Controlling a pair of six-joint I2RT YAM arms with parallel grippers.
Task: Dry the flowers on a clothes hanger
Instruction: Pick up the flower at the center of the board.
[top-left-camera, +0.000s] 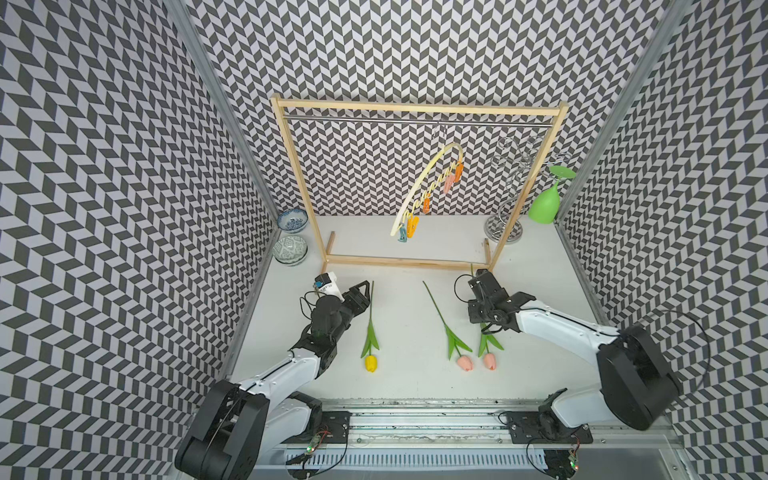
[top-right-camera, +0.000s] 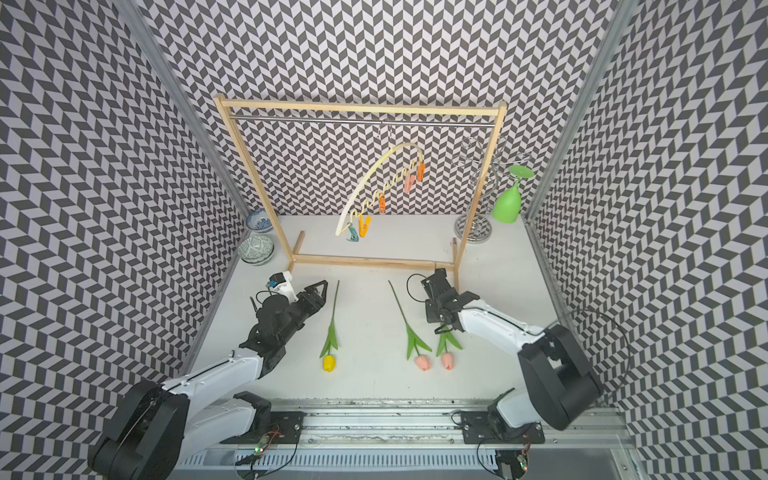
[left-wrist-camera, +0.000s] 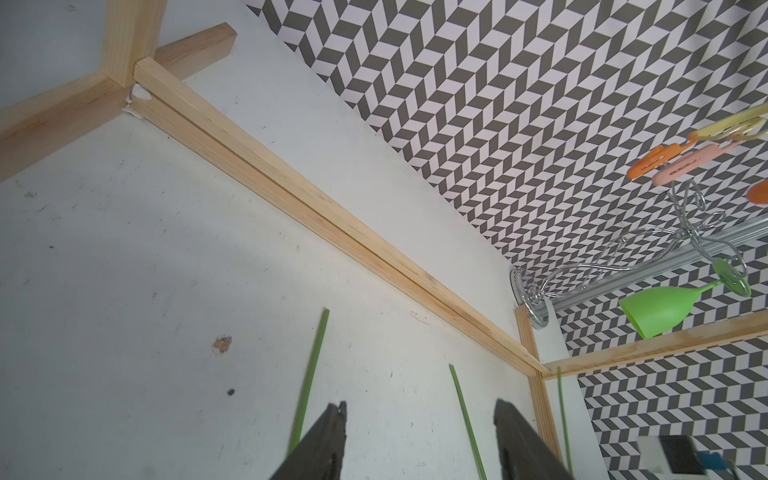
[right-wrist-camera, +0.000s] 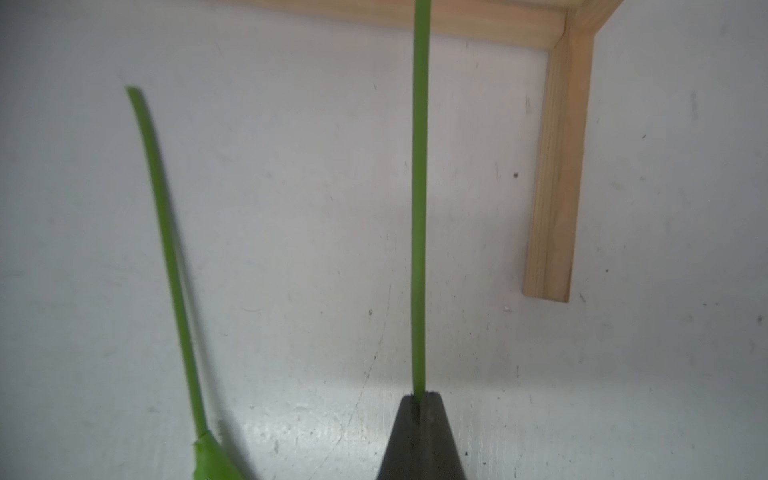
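**Right gripper pinched on a pink tulip stem; hanger up on the rack**

The wooden rack frame (top-left-camera: 407, 262) stands at the back of the white counter (top-left-camera: 399, 332). Just outside its left post, two patterned bowls (top-left-camera: 291, 249) sit against the wall.

In front of the frame's left foot, the left gripper (top-left-camera: 365, 286) is spread. The left wrist view shows its dark fingers (left-wrist-camera: 324, 449) standing wide apart. The yellow tulip (top-left-camera: 371, 363) lies on the counter just beside it, with its stem end toward the frame and its bloom away from it.

The clothes hanger (top-left-camera: 402, 218) hangs by its hook from the frame's metal rail (top-left-camera: 353, 120), a little right of the rail's middle. It is tilted steeply, so one end dips low inside the frame. Orange, pink and blue clothespins (top-left-camera: 412, 226) hang along its wavy lower bar.

In front of the frame's middle, the middle pink tulip (top-left-camera: 464, 363) lies flat, with its stem slanting toward the frame. Near the frame's right foot is the right pink tulip (top-left-camera: 489, 360). The right gripper (right-wrist-camera: 419, 401) is pressed together on its thin stem (right-wrist-camera: 419, 208), and the stem end reaches the frame's base bar. Its bloom sits close beside the middle tulip's bloom. Whether it is off the counter cannot be told.

Behind the frame's right post stands a twisted wire stand (top-left-camera: 505, 230), with a green goblet (top-left-camera: 543, 208) hung upside down from it.
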